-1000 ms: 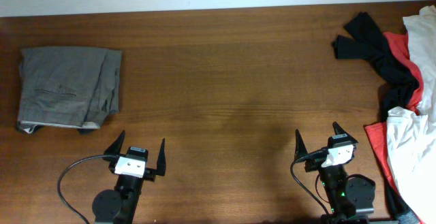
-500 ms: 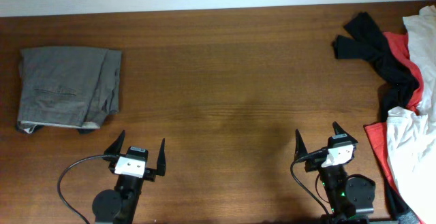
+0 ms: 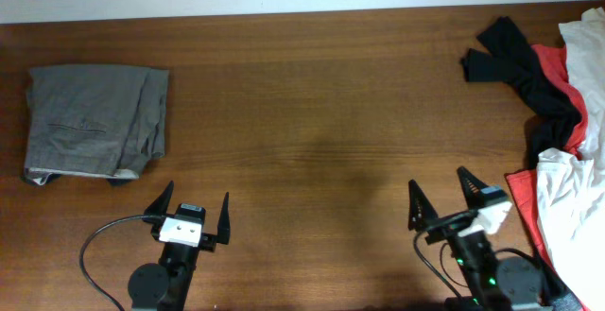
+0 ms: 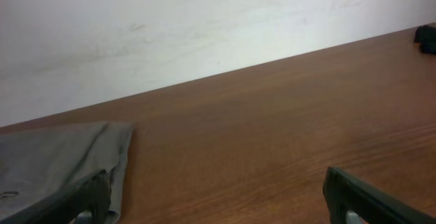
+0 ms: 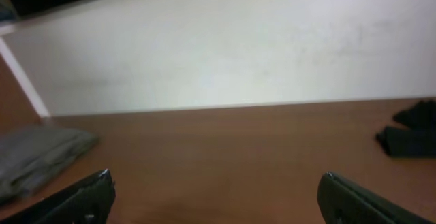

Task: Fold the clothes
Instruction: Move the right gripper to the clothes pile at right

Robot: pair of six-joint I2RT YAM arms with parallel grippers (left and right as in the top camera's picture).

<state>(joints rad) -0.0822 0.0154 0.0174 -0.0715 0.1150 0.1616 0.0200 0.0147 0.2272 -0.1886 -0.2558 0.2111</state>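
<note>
1. Lying at the far left of the table [image 3: 312, 112], the grey trousers [image 3: 95, 122] are folded into a neat rectangle, with a pocket seam on top and a pale edge at the near left corner.
2. Heaped at the right edge and well apart from the trousers are the unfolded clothes: a black garment [image 3: 515, 60], a red garment [image 3: 560, 79] beneath it, and a white garment [image 3: 567, 198] running down to the near corner.
3. Only the overhead view takes in the red and white pieces. Both wrist views show just an end of the trousers at the left, a scrap of black cloth at the right, and the pale wall [image 4: 204, 20] behind the table.
4. The left gripper [image 3: 197, 202] is held well above the near edge, pointing straight away. Its jaws are spread wide, with nothing between them.
5. The right gripper [image 3: 438, 183] sits near the white garment, skewed so that its right finger reaches farther. Its jaws are likewise wide and empty.
</note>
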